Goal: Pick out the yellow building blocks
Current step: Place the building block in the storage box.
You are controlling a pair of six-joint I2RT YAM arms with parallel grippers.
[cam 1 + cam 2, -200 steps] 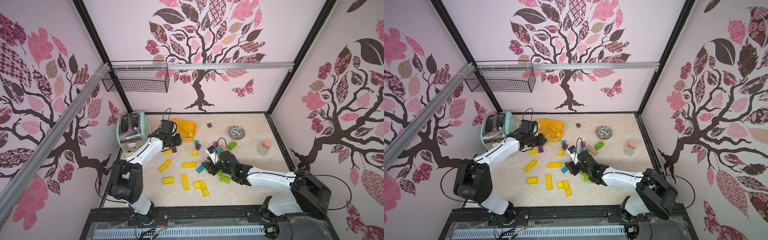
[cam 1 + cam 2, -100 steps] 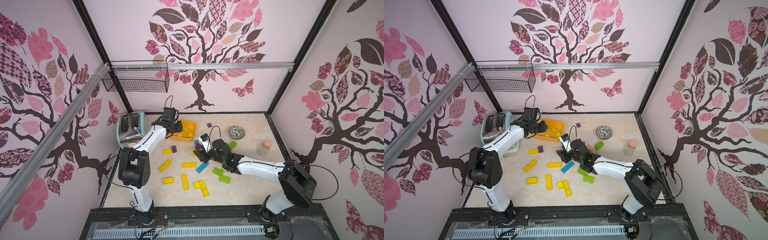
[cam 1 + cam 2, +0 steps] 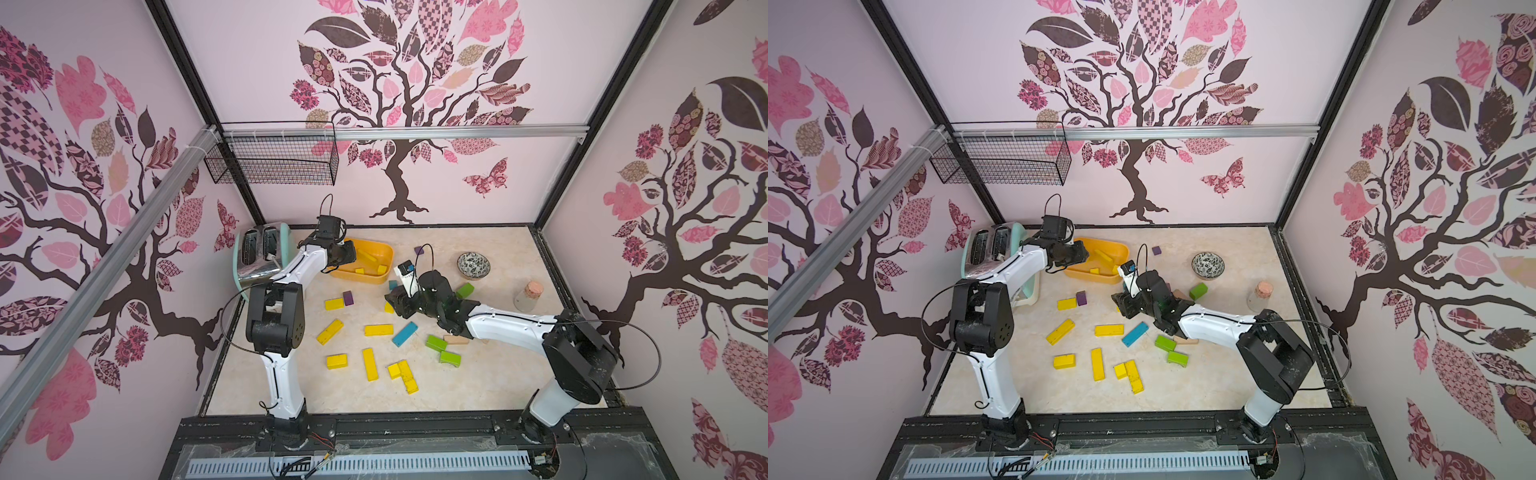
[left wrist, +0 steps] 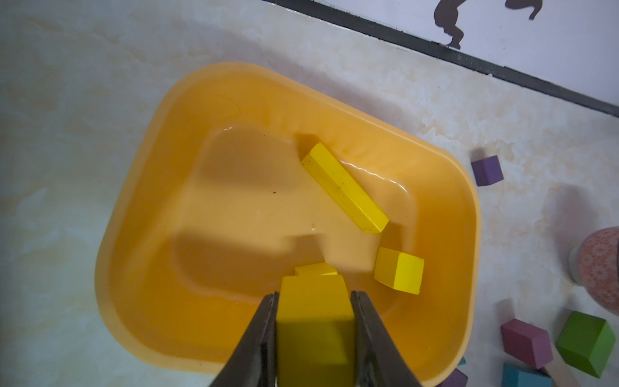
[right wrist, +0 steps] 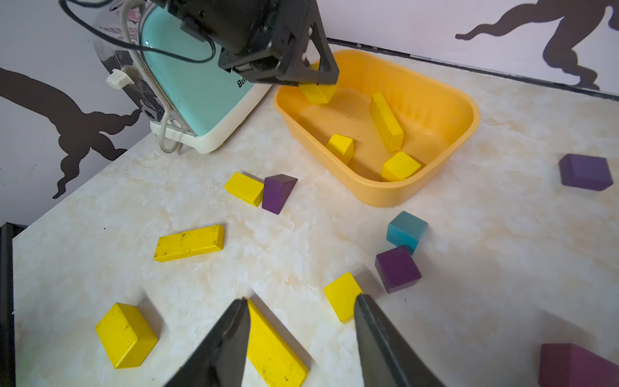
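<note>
Twelve yellow blocks (image 3: pixel 378 330): one gripped, three in the tub (image 3: pixel 361 277), eight on the table (image 3: pixel 478 390)
In the left gripper (image 4: pixel 315 294), shut tight: one held cube (image 4: pixel 315 328), above the tub; inside below, one bar (image 4: pixel 345 191) and two cubes. Right gripper (image 5: pixel 301 300) well above the table, jaws partly apart with nothing between, a small cube (image 5: pixel 342 296) just beside one fingertip. Loose on the table, eight yellow in all, that one included, among three green blocks (image 3: pixel 436 343) and one tan block (image 3: pixel 456 340)
</note>
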